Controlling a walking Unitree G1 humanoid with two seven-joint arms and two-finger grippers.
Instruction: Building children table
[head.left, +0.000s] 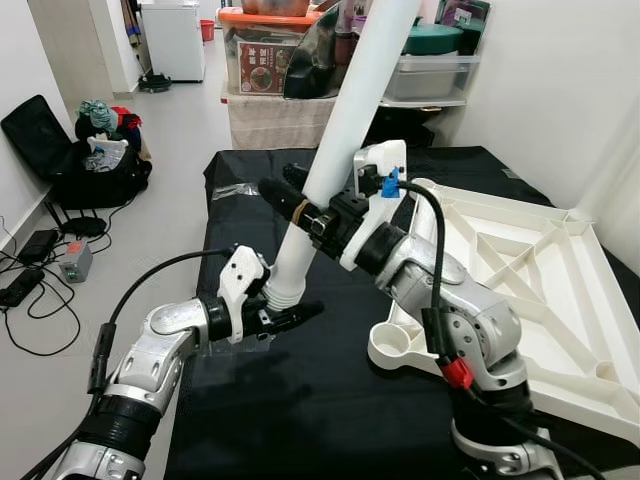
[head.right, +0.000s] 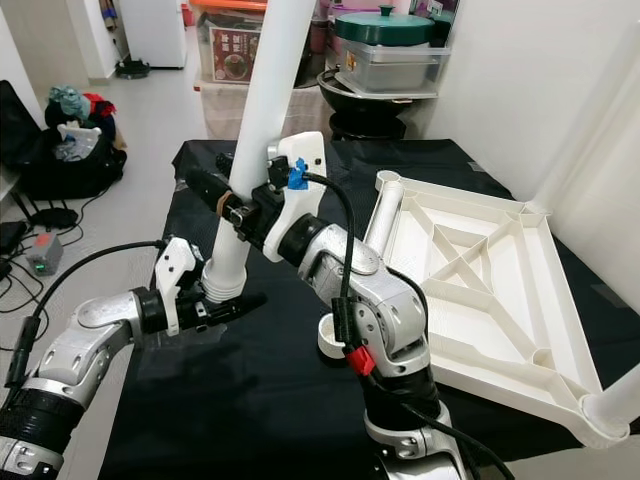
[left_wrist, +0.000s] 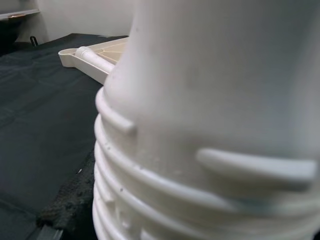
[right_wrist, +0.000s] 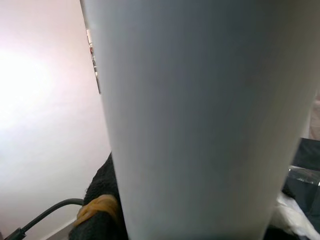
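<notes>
A long white table leg (head.left: 352, 110) leans up over the black-covered table (head.left: 300, 420). My right gripper (head.left: 296, 207) is shut around the leg's middle, whose smooth side (right_wrist: 200, 100) is close in the right wrist view. My left gripper (head.left: 288, 316) is shut low on its ribbed, threaded end (left_wrist: 165, 190), just above the cloth. The white tabletop (head.left: 545, 275) lies upside down to the right, ribs up. Its near corner socket (head.left: 392, 346) sits beside my right arm.
A white tube (head.right: 383, 222) lies along the tabletop's left edge. Another white leg (head.right: 600, 140) rises from its far right corner. Storage boxes (head.left: 262, 50) and a shelf stand behind the table. A black bag (head.left: 60, 150) and cables (head.left: 30, 280) lie on the floor at left.
</notes>
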